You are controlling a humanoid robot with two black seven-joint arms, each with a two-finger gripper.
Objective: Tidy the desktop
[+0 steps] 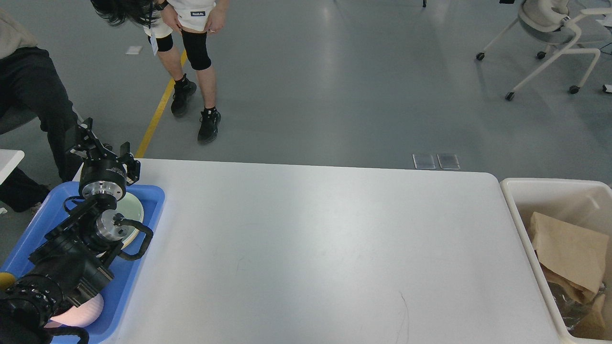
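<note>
Head view, looking down: the desktop (pixel 306 248) fills the middle of frame, white and bare as far as you can see. Blue tray (pixel 143 239) sits on its left end; cream bin (pixel 526 191) stands just off its right end, holding crumpled brown paper (pixel 569 255) and some foil-like scrap.

Left gripper (pixel 98 145) hangs above the tray's far edge. Fingers look spread and nothing shows between them, but it is dark and partly end-on, so you cannot tell for certain. Right arm is not in view.

In the tray: a pale green plate (pixel 135 210) under the wrist, a pink dish (pixel 79 313) near the bottom, both partly hidden by the arm.

Judgement: tidying looks close to done.

Risks:
- Pulling the arm back low could have its cable loop or wrist catch the plate or tray rim and drag the tray off the table's end.
- Person (pixel 191 62) stands near the far left corner; a wide outward swing may come close to their legs.
</note>
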